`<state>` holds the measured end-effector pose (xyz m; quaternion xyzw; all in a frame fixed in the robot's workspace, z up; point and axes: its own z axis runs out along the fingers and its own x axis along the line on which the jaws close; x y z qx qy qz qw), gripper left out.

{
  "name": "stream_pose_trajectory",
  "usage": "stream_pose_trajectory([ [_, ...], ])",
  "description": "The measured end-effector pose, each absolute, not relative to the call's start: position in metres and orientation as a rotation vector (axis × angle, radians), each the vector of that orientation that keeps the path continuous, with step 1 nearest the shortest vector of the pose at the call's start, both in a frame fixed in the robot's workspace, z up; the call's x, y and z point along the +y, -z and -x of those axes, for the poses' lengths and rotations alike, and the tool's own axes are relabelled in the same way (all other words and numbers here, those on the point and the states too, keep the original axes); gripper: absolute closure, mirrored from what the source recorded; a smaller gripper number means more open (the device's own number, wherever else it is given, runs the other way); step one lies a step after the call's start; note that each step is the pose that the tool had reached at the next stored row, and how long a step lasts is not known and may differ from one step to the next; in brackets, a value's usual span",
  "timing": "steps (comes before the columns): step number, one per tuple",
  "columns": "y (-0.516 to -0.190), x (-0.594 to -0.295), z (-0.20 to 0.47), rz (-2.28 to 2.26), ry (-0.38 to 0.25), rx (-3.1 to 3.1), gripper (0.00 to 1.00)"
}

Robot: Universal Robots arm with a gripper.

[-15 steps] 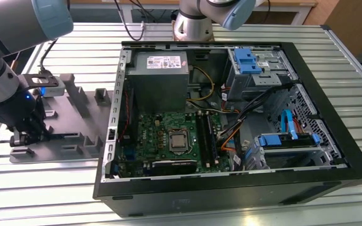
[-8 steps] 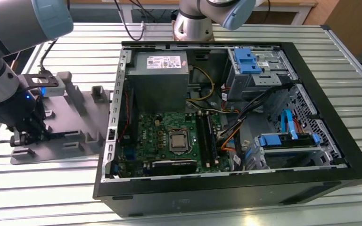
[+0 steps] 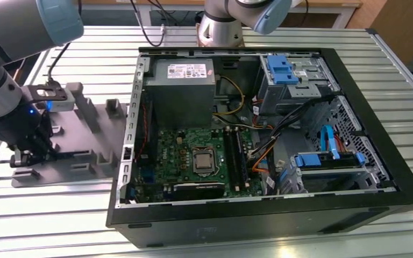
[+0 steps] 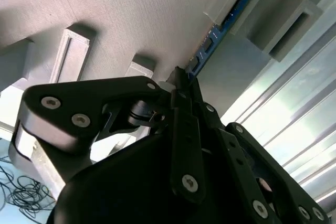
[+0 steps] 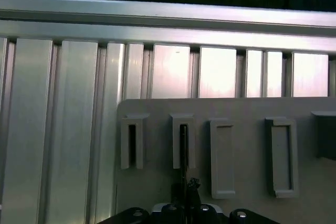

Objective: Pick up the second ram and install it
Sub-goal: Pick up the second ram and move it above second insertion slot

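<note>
In the exterior view the gripper hangs low over the gray holder tray, near the tray's 8 o'clock corner. The tray lies at 9 o'clock from the open computer case. In the second wrist view the second ram stands on its edge in a slot of the tray. The gripper's fingers seem pressed together on the stick's near end, so I judge that it is gripped. For a good pick, the stick should leave the slot straight along the slot walls, without any tilt, because such a thin board can jam or bend. The hold should be firm on the flat faces, so the stick does not swing.
</note>
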<state>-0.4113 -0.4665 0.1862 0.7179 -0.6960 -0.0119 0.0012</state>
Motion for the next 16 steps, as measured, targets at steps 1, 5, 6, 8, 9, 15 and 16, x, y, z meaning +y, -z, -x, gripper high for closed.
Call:
stream_pose_trajectory([
  [1, -0.1862, -0.4664, 0.4113, -2.237, 0.036, -2.201, 0.86],
  [5, -0.1861, -0.4664, 0.4113, -2.191, 0.032, -2.245, 0.86],
  [6, -0.1861, -0.4664, 0.4114, -2.183, 0.032, -2.253, 0.86],
  [8, -0.1860, -0.4664, 0.4114, -2.160, 0.032, -2.275, 0.86],
  [9, -0.1860, -0.4664, 0.4113, -2.149, 0.032, -2.285, 0.86],
  [15, -0.1859, -0.4670, 0.4114, -2.152, 0.032, -2.283, 0.86],
  [16, -0.1860, -0.4670, 0.4114, -2.164, 0.032, -2.270, 0.86],
])
